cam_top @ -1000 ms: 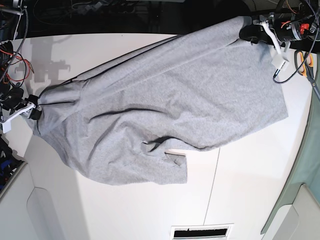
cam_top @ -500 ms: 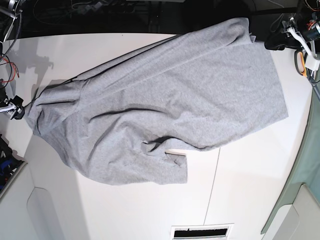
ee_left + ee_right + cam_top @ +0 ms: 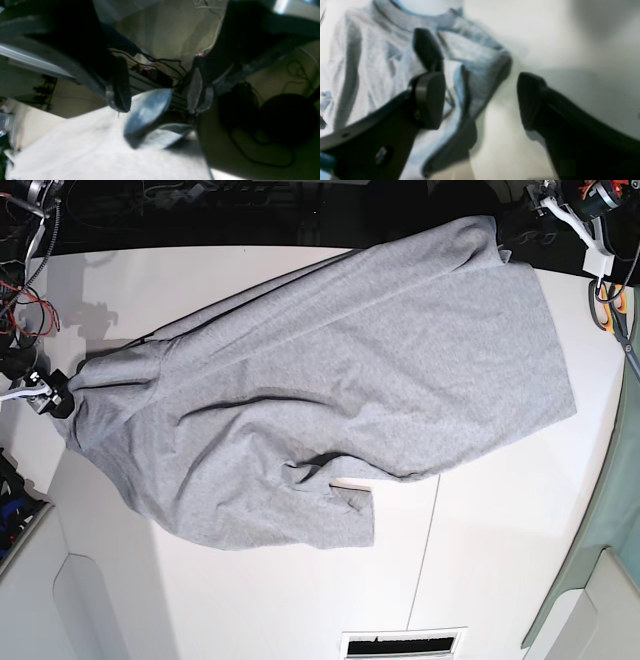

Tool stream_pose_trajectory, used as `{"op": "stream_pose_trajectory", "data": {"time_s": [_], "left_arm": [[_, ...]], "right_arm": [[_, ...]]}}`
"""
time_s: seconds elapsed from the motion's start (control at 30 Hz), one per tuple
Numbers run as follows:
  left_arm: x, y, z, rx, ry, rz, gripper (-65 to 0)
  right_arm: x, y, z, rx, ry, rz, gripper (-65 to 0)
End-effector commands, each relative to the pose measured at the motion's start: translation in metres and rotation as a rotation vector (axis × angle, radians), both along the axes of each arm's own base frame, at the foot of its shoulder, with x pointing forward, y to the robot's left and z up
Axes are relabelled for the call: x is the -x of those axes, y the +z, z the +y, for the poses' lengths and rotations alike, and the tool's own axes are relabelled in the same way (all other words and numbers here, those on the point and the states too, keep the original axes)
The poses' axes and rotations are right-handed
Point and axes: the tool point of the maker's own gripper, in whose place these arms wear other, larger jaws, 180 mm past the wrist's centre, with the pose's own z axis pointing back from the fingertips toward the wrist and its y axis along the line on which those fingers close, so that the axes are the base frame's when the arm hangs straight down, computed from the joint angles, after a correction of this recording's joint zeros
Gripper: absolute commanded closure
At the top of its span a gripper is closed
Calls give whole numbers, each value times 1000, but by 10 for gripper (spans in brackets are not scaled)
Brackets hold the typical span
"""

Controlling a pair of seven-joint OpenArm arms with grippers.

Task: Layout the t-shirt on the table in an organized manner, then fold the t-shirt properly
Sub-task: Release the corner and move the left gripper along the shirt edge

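Observation:
The heather-grey t-shirt (image 3: 330, 380) lies spread diagonally on the white table (image 3: 500, 530), rumpled, with a sleeve folded near its front edge; no lettering shows. My left gripper (image 3: 532, 228) hovers at the shirt's far right corner. In the left wrist view it (image 3: 158, 100) is open, and a raised corner of the t-shirt (image 3: 147, 112) sits just beyond the fingers, not pinched. My right gripper (image 3: 50, 390) is at the shirt's left end. In the right wrist view it (image 3: 480, 100) is open over the bunched edge of the t-shirt (image 3: 382, 75), one finger (image 3: 430, 100) above cloth, the other over bare table (image 3: 557, 37).
Orange-handled scissors (image 3: 612, 305) lie at the table's right edge. A thin dark seam (image 3: 425, 550) crosses the tabletop in front of the shirt, and a slot (image 3: 400, 645) sits at the near edge. Cables and arm hardware (image 3: 20, 290) crowd the far left.
Both grippers have let go of the shirt and opened. The left arm pulled back off the far right corner. The right gripper backed off to the left, then returned beside the shirt's left end.

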Motion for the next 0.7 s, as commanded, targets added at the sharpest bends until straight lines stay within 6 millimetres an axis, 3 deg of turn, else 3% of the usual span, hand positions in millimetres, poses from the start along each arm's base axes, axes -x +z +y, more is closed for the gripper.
{"op": "stream_pose_trajectory", "data": {"time_s": [0.0,0.23,0.27,0.4,0.47,0.53,0.67], "left_arm": [[-14,9,6,-12,-2,-51,-395],[-62,23,17,-53,-29,-148,-389],[-67,25,19,-58,-31,-159,-368],[-83,32,21,-66,-34,-198,-166],[-91,34,20,-75,-39,-220,-124],[-97,29,17,-114,-72,-226,-89],[-112,9,8,-203,-150,-187,-25]], "right_arm": [[-3,2,3,-5,15,10,-449],[-6,2,7,-11,18,6,-447],[-6,3,6,-6,18,3,-447],[-12,13,2,15,28,-25,-447],[-15,19,2,23,33,-40,-432],[-17,22,2,29,35,-48,-336],[-19,24,6,29,67,-67,0]]}}
